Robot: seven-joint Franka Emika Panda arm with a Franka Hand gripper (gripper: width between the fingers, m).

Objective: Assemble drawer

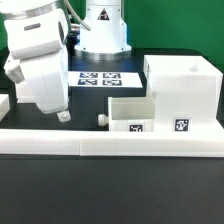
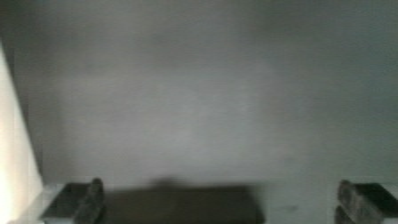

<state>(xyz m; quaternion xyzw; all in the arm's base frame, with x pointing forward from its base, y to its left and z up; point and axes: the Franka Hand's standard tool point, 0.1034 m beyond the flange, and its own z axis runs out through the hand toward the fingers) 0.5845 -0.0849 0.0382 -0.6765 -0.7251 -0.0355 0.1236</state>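
The large white hollow cube casing (image 1: 182, 92) stands at the exterior view's right, with a black-and-white tag on its front. A small white knobbed tray (image 1: 128, 116) sits against its left side, knob facing left. My gripper (image 1: 62, 114) hangs low over the black table at the exterior view's left, well apart from the tray. In the wrist view my fingertips (image 2: 75, 200) stand wide apart, and between them lies only blurred dark table. The gripper (image 2: 222, 203) is open and empty.
A long low white rail (image 1: 110, 143) runs across the front of the table. The marker board (image 1: 100, 78) lies flat behind the tray, in front of the arm's base (image 1: 104, 30). A white edge (image 2: 11, 150) shows at one side of the wrist view.
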